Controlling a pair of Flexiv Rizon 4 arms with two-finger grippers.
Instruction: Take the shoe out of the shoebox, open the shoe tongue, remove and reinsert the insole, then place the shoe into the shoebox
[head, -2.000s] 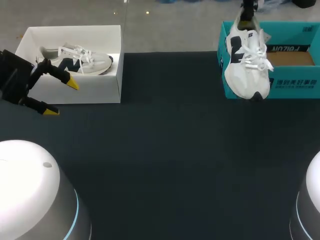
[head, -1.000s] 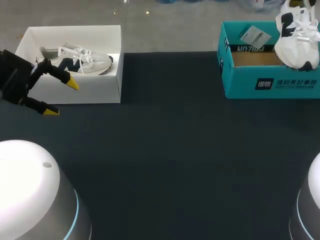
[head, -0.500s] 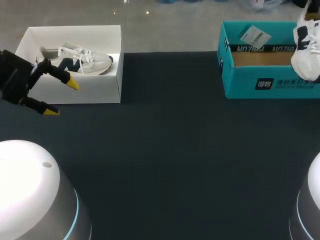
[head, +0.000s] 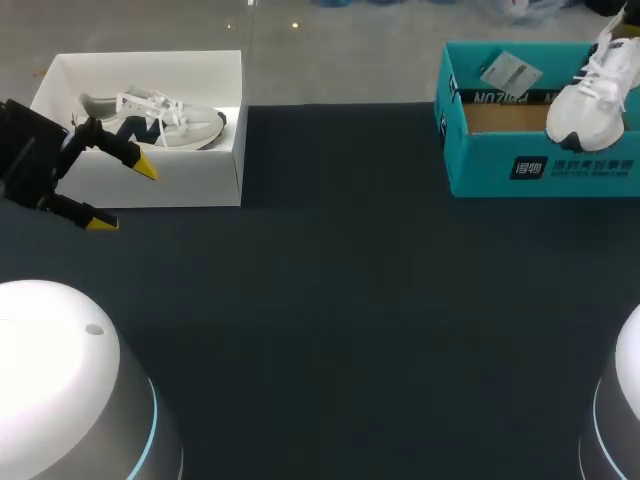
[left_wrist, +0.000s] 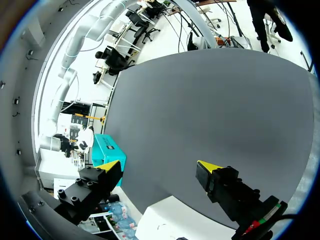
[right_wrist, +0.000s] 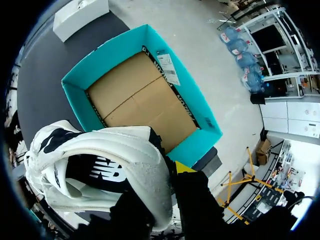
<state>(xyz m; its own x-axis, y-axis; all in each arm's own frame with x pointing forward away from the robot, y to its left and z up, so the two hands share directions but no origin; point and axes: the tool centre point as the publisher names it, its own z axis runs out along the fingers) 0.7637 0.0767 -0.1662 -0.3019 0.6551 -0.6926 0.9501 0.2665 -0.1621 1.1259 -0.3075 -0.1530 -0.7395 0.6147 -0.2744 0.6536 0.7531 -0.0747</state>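
The right jaws hold the white shoe (right_wrist: 100, 165) by the back of its heel. One yellow tip (right_wrist: 185, 167) sits on the outside of the heel. The other finger is hidden by the shoe. The shoe has a dark mark on its side and white laces. It hangs in the air with its toe pointing down.

Under the shoe is the teal shoebox (head: 480, 165). The box is open on top and its floor is bare brown card. From the head view, the shoe hangs over the right end of the box and its toe shows in front of the box's near wall. A white paper tag (head: 508, 72) rests at the box's back wall.

The left jaws are wide open with nothing between them. Their yellow fingertips (head: 145, 167) hang just in front of a white box (head: 140, 190). One tip is over the box's front wall and the other is over the dark bench (head: 340, 300).

Inside the white box lies a second shoe (head: 150, 118), pale with a dark mark. The two boxes are well apart, one at each far corner of the bench.
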